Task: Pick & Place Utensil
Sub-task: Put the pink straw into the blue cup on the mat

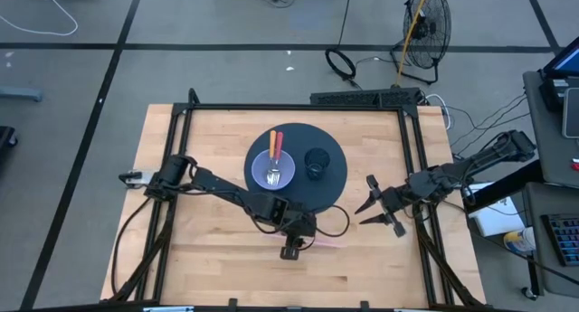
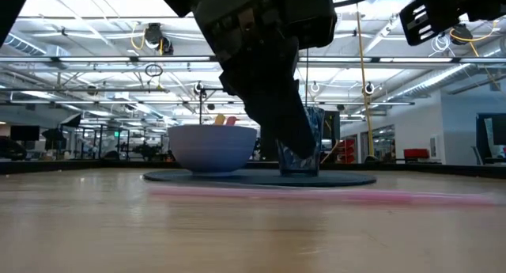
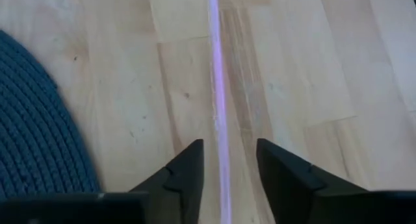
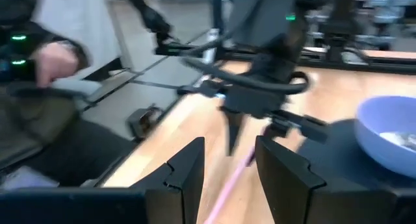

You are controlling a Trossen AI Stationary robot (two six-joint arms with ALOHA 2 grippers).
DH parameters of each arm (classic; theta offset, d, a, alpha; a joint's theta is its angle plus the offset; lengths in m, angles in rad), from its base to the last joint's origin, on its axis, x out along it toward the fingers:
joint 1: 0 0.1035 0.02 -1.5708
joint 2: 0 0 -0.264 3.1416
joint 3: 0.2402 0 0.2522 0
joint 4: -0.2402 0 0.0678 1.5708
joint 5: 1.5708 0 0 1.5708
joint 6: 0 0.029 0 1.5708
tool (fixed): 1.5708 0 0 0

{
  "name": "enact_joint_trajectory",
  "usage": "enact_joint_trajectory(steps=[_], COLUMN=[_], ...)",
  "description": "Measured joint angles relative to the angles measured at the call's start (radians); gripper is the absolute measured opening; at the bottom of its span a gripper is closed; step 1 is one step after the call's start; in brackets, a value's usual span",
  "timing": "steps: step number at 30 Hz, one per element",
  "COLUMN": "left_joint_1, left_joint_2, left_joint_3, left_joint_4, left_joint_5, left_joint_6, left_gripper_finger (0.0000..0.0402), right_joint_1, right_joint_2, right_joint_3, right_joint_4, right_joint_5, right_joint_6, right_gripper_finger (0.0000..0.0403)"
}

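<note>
From the high view, a thin pink utensil [image 1: 327, 241] lies flat on the light wooden table [image 1: 208, 267], near the front edge of a round dark woven mat [image 1: 333, 190], its long axis running left to right; the left gripper [image 1: 291, 249] is bent down right over its middle, the arm reaching in from the table's left side. On the mat stand a pale blue bowl [image 1: 262, 176] holding orange and pinkish-red-handled utensils [image 1: 275, 147] and a dark cup [image 1: 317, 162]. The right gripper [image 1: 373, 212] hangs near the table's right edge with its fingers partly open. A floor fan [image 1: 425, 23] stands on the grey floor beyond. In the low view the pink utensil [image 2: 316, 195] is a flat streak across the wood before the mat [image 2: 261, 178], the bowl [image 2: 212, 148] behind it. The left wrist view shows the left gripper [image 3: 229, 169] with fingers narrowly parted, straddling the pink utensil [image 3: 216, 74], which runs straight away between them. In the right wrist view the right gripper [image 4: 227, 165] is parted, facing the bowl [image 4: 390, 133] and a person's hand [image 4: 55, 58].
</note>
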Motion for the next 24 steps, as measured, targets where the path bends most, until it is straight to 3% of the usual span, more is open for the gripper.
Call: enact_joint_trajectory(steps=[4,8,14,18,24], left_joint_1=[0.0,-0.017,-0.079,-0.123,-0.199], left_joint_2=[-0.007,-0.033,-0.106,-0.206,-0.442], left_joint_3=[0.0,0.0,-0.04,-0.137,-0.415], left_joint_4=[-0.026,-0.116,-0.184,-0.177,-0.099], left_joint_5=[-0.002,-0.053,-0.207,-0.315,-0.493], left_joint_6=[-0.003,-0.004,-0.027,-0.094,-0.313], left_gripper_finger=[0.0168,0.0174,0.0162,0.0151,0.0141], right_joint_1=[0.0,0.007,0.029,0.031,0.028], right_joint_2=[0.049,0.178,0.407,0.542,0.706], right_joint_3=[0.0,0.0,0.092,0.187,0.327], right_joint_4=[0.014,0.127,0.187,0.187,0.126], right_joint_5=[0.099,0.076,0.07,0.071,0.071], right_joint_6=[0.042,0.084,0.049,0.01,-0.008], right_gripper_finger=[0.013,0.013,0.013,0.013,0.0132])
